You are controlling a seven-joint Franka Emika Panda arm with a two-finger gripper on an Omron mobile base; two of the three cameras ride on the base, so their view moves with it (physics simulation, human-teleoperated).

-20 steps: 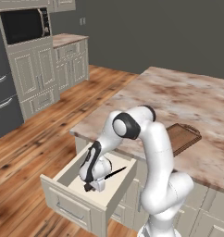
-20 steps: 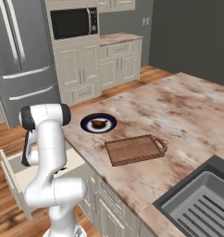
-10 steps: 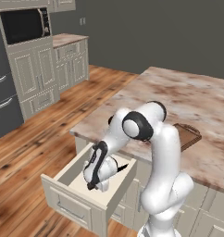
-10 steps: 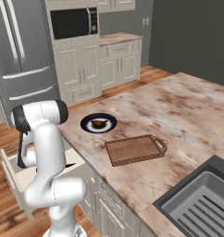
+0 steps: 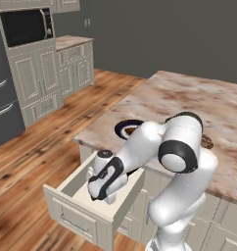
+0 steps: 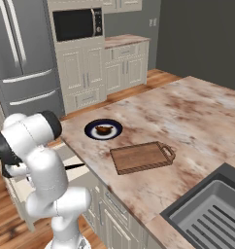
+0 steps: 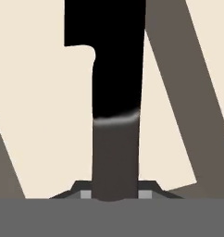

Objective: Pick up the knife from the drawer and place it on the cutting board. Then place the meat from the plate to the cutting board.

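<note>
With the pincer (image 5: 102,195) down in the drawer (image 5: 81,182) clamped narrowly on the knife (image 7: 115,92), whose blade runs toward 12 o'clock, an off-centre hold could let it swing on lifting.

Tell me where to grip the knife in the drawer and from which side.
Grip the knife by its thick black handle, coming straight down from above: it is held above the open drawer floor, and the handle is bulkier than the thin blade.

You have the black-handled knife (image 7: 116,92) over the open cream drawer's pale floor (image 5: 86,192); reddish-brown meat lump (image 6: 104,130) on the navy-rimmed plate (image 6: 92,131), wooden cutting board (image 6: 139,157) at its 4 o'clock.
</note>
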